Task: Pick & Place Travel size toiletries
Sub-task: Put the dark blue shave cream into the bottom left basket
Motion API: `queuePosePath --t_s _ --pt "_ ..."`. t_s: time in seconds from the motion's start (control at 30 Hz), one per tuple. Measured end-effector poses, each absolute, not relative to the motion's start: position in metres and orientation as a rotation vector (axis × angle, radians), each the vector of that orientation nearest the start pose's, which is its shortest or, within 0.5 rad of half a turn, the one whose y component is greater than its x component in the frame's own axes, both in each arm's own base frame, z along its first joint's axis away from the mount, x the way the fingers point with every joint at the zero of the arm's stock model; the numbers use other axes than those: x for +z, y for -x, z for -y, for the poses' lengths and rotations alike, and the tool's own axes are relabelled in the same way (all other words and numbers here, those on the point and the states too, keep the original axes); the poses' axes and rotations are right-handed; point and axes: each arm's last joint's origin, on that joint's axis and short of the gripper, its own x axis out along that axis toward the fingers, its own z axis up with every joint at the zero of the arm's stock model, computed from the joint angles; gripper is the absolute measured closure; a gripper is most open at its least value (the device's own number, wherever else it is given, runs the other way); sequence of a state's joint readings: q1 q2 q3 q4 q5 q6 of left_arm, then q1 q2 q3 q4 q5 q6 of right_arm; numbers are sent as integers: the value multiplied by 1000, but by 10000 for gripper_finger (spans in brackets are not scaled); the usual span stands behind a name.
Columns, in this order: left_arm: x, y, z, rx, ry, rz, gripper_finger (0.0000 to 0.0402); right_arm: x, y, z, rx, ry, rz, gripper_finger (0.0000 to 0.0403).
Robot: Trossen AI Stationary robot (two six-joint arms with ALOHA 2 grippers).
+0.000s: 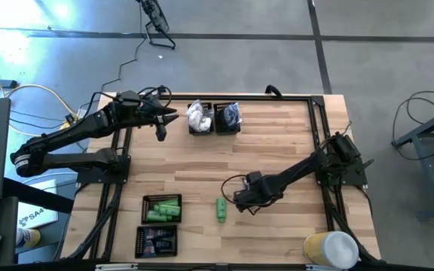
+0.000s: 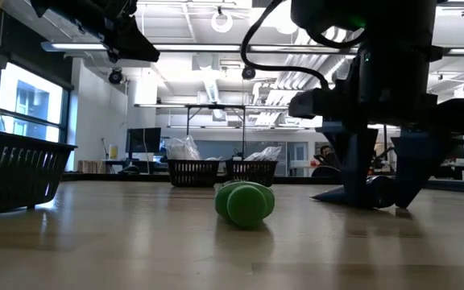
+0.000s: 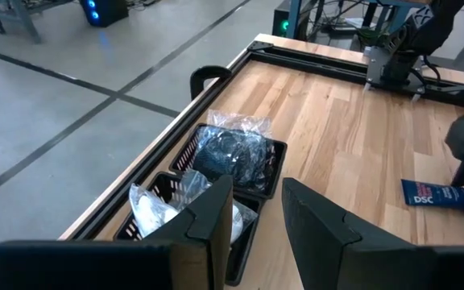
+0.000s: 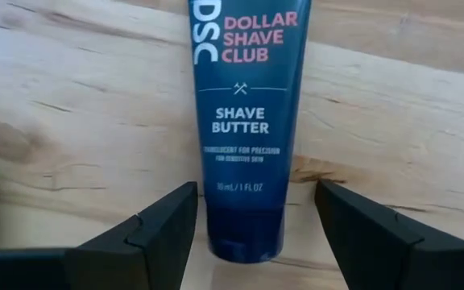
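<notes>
A dark navy tube [image 4: 244,121] marked "Shave Butter" lies flat on the wooden table, right of a bright green tube [image 1: 221,209] that also lies flat. My right gripper [image 4: 252,193] points down over the navy tube, open. Its fingers stand on either side of the tube's cap end [image 4: 246,234] without touching it. In the high view that gripper [image 1: 241,202] hides the tube. My left gripper [image 3: 258,197] hangs open and holds nothing. It is above the far left of the table [image 1: 164,124], beside two far trays.
Two black mesh trays stand at the far edge, one with white packets [image 1: 200,118], one with dark pieces in clear bags [image 1: 227,118]. Near the front left, one tray [image 1: 162,208] holds green tubes and another [image 1: 157,239] navy tubes. A yellow cup [image 1: 330,248] stands front right.
</notes>
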State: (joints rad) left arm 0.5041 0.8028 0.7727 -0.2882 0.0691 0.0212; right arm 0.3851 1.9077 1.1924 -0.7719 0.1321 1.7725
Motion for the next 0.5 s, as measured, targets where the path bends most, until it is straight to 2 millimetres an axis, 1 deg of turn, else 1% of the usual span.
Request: queuePosePath --t_s 0.13,0.23,0.5 --pt "316 -154 -83 430 70 -311 294 141 -316 -124 -1039 -1061 -1126 157" --pt "316 -154 -83 430 69 -312 294 141 -316 -124 -1040 -1061 -1128 166" --pt "316 -154 -83 432 69 -312 294 141 -317 -124 -1015 -1053 -1133 220"
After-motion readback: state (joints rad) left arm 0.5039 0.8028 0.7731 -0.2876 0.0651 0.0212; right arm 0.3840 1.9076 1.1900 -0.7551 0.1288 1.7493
